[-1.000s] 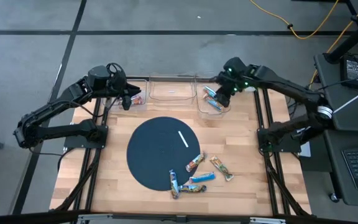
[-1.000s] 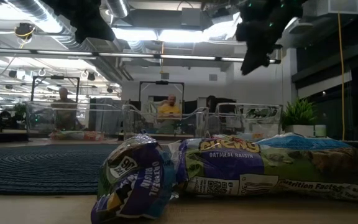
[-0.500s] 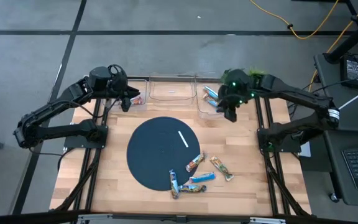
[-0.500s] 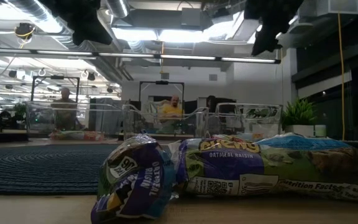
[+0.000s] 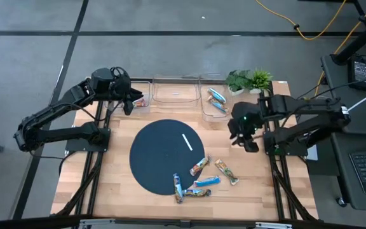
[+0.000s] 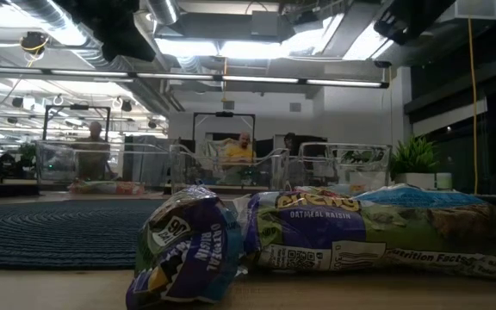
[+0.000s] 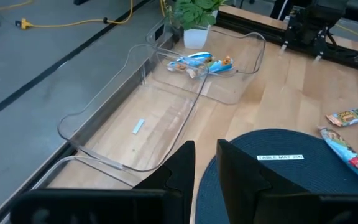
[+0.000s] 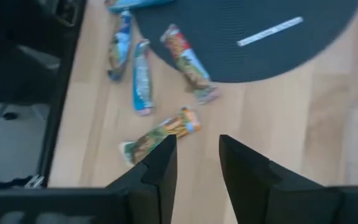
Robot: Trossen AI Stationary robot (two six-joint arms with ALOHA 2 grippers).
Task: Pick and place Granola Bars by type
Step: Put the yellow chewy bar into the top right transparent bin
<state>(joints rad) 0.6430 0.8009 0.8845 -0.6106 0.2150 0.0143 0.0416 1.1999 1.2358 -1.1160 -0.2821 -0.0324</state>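
1. The left hand (image 5: 129, 104) hovers at the far left of the desk (image 5: 250, 187). Its fingers are only slightly parted and pinch nothing. Just beside it is the left bin (image 5: 142, 81), with one reddish bar (image 5: 138, 102) inside that I can count; any more there are too small to tell.
2. Further out from that hand is the middle bin (image 5: 175, 102), which holds no bars.
3. Beyond that, between the two hands, the right bin (image 5: 203, 112) holds at least two blue bars (image 5: 216, 95).
4. The round dark mat (image 5: 151, 159) carries the thin white strip (image 5: 187, 142), which is not a bar.
5. Five Granola Bars wait loose, ahead of and below the right hand:
   - three blue (image 5: 206, 182);
   - one red-orange (image 5: 199, 166) across the mat's edge;
   - one orange-green (image 5: 226, 172), nearest that hand.
6. The right hand (image 5: 246, 141) hangs over bare desk, between the right bin and the loose cluster. Its fingers are spread a little and it is empty.
7. My judgement: roughly three bars are sorted and five are left, so the task is under halfway. The orange-green bar looks the likeliest next pick.
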